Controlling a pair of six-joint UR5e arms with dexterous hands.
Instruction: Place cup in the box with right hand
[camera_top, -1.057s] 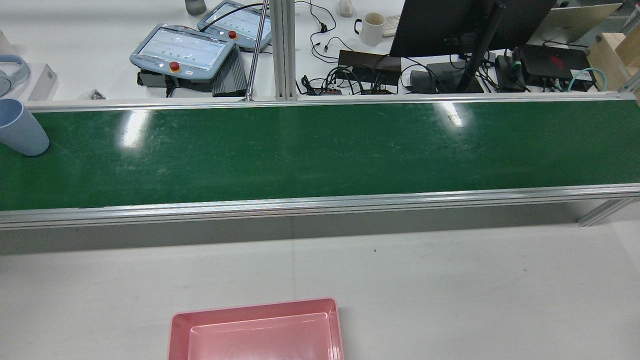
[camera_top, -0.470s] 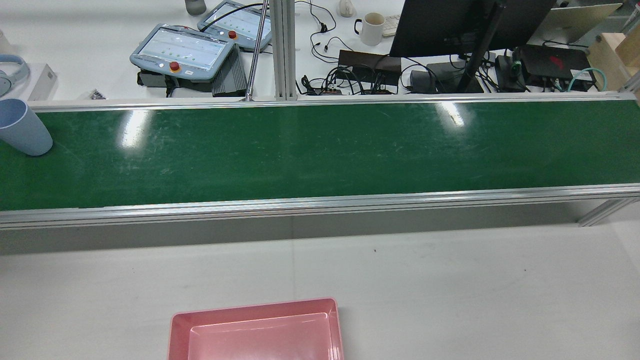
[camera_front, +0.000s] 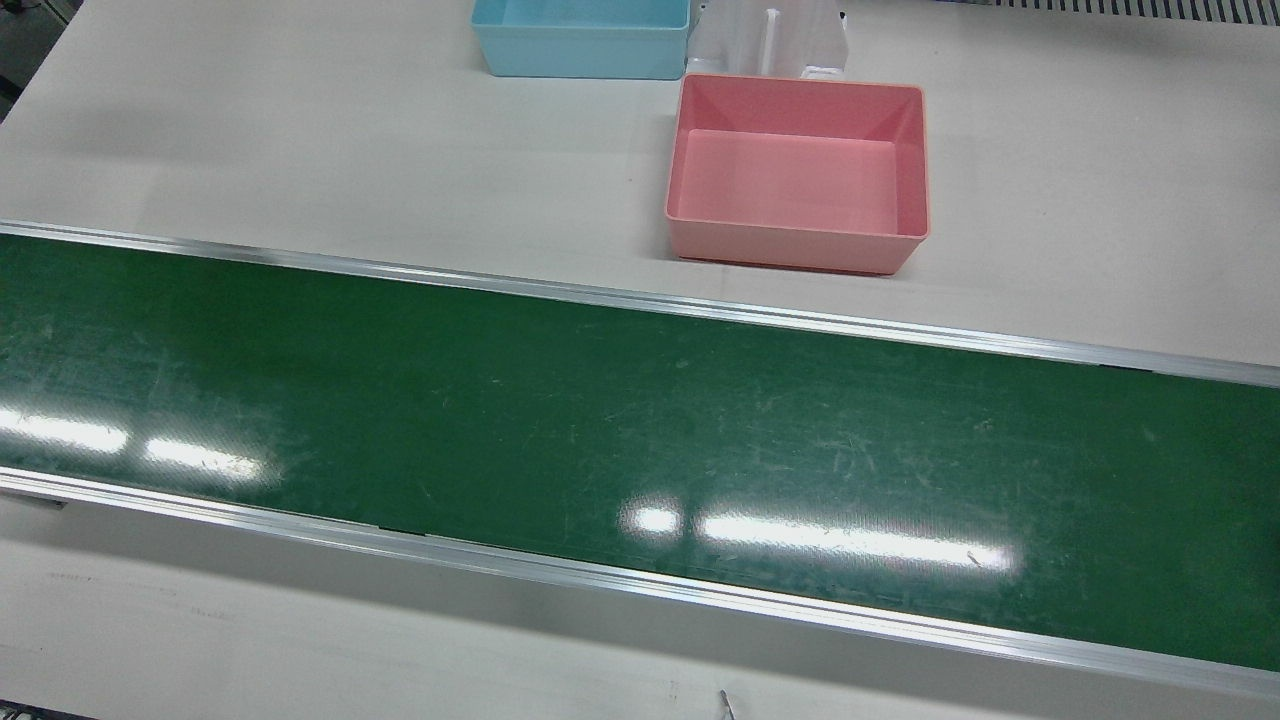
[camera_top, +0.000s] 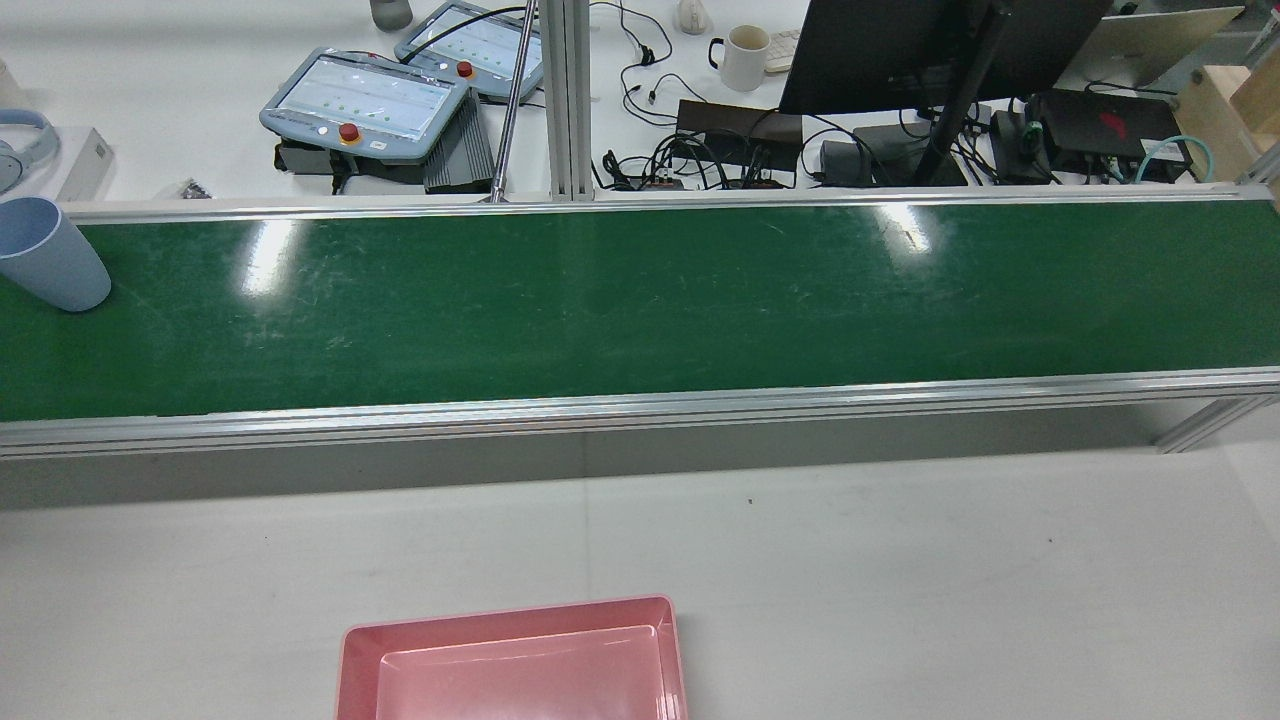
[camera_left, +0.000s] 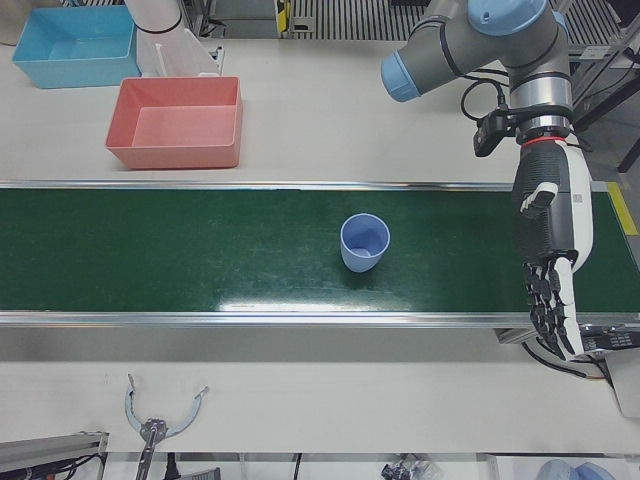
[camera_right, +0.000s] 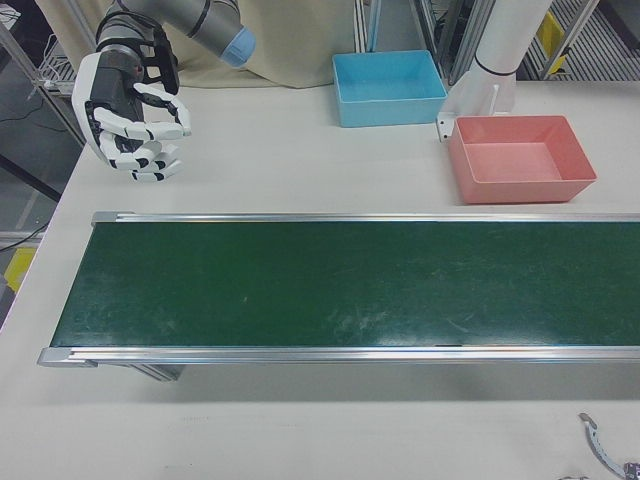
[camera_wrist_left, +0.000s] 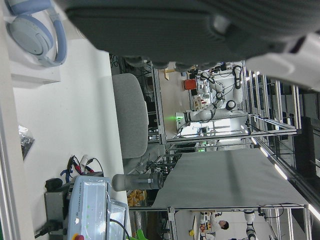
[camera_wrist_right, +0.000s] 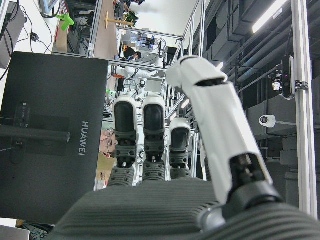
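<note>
A light blue cup (camera_top: 52, 258) stands upright on the green conveyor belt (camera_top: 640, 300) at the rear view's far left; in the left-front view the cup (camera_left: 365, 242) is mid-belt. The pink box (camera_front: 790, 245) sits empty on the white table beside the belt, also in the right-front view (camera_right: 520, 190). My right hand (camera_right: 130, 115) is open and empty, raised over the table past the belt's other end, far from the cup. My left hand (camera_left: 550, 265) is open, fingers pointing down, over the belt end to the cup's right.
A light blue box (camera_front: 580, 62) stands next to the pink box, by a white pedestal (camera_front: 770, 40). Aluminium rails edge the belt (camera_front: 600, 430). Teach pendants (camera_top: 365, 105), a monitor and cables lie beyond the belt on the operators' side.
The cup has drifted slightly to the right along the belt in the rear view. Nothing else has visibly moved.
</note>
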